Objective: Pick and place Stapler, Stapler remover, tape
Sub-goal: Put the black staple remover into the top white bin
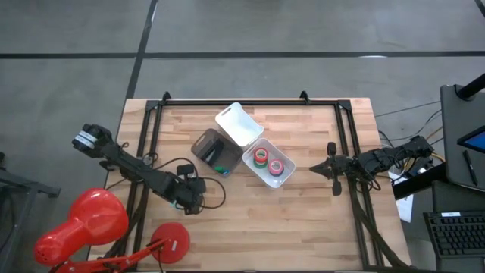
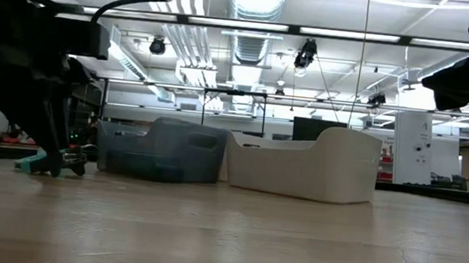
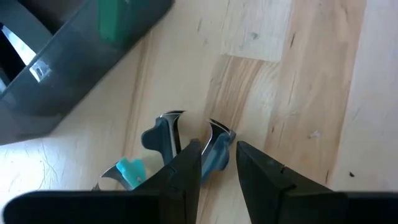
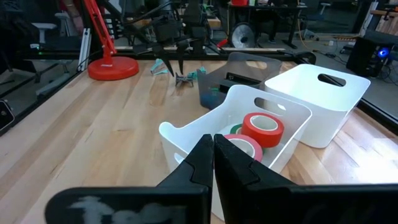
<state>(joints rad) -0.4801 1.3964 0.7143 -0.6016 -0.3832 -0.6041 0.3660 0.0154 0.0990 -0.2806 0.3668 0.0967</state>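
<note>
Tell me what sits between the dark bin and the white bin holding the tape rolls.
Nothing: in the high view the dark bin and the white bin with the tape stand side by side, touching.
</note>
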